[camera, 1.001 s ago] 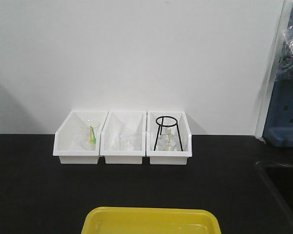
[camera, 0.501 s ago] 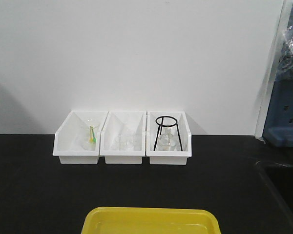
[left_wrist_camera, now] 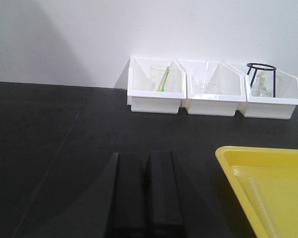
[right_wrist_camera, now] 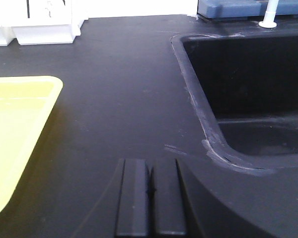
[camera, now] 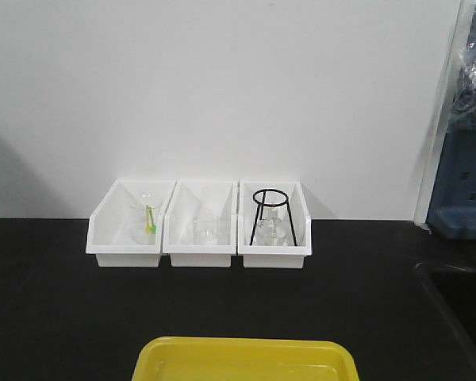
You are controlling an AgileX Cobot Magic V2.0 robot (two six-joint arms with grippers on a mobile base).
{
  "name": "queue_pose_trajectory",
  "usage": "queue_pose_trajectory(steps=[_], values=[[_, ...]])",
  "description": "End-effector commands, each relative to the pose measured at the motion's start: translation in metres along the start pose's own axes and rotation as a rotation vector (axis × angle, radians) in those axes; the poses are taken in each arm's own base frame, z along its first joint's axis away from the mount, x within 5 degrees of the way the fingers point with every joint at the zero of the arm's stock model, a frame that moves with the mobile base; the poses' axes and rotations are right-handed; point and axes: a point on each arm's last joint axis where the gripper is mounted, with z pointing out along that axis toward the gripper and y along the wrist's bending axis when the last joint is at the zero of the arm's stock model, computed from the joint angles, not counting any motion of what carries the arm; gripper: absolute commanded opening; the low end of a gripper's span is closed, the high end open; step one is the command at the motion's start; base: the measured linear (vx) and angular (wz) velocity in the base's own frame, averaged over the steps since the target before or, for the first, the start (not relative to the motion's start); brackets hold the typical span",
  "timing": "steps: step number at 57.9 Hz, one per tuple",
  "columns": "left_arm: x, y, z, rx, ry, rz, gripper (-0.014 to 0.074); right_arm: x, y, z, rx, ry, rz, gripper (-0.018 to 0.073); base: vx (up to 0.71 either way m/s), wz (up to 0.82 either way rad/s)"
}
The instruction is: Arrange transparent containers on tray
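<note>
Front view: showing three white bins (camera: 198,230) lined up against the wall at the back of the black counter (camera: 63,302), with the yellow tray (camera: 246,361) poking in at the bottom edge, nearer side cut off. Glassware sitting in the bins, plus a black wire stand (camera: 268,214) in the right one, but too small and see-through to tell whether any of it counts as slim tubes; neither arm showing here. Left wrist view: looking over the left gripper (left_wrist_camera: 145,198), fingers pressed together with just a thin seam between, holding nothing. Tray lying to its right and close by, bins well ahead by the wall. One transparent container (left_wrist_camera: 260,208) seemingly lying flat on the tray floor already, long axis running roughly front to back, far end leaning a bit left; very faint, lower end cut off by the frame, so not totally sure. Right wrist view: right gripper (right_wrist_camera: 150,208) also closed tight and empty, tray corner off to its left, a dark sink (right_wrist_camera: 248,99) to the right. Guessing the bins sit about straight ahead of the left arm, so that one looks nearer for fetching. Hard to spot any loose tubes anywhere else.
</note>
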Motion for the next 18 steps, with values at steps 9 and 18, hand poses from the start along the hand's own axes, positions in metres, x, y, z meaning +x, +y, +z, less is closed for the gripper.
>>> queue_pose_trajectory(steps=[9, 18], values=[[0.0041, 0.0002, 0.0006, 0.014, -0.053, -0.014, -0.0006, -0.0033, 0.0002, 0.0021, 0.001, -0.049, -0.012, -0.0013, 0.00, 0.00], [0.0041, 0.0002, 0.0006, 0.014, -0.053, -0.014, -0.0006, -0.0033, 0.0002, 0.0021, 0.001, -0.049, -0.012, -0.0013, 0.00, 0.00]])
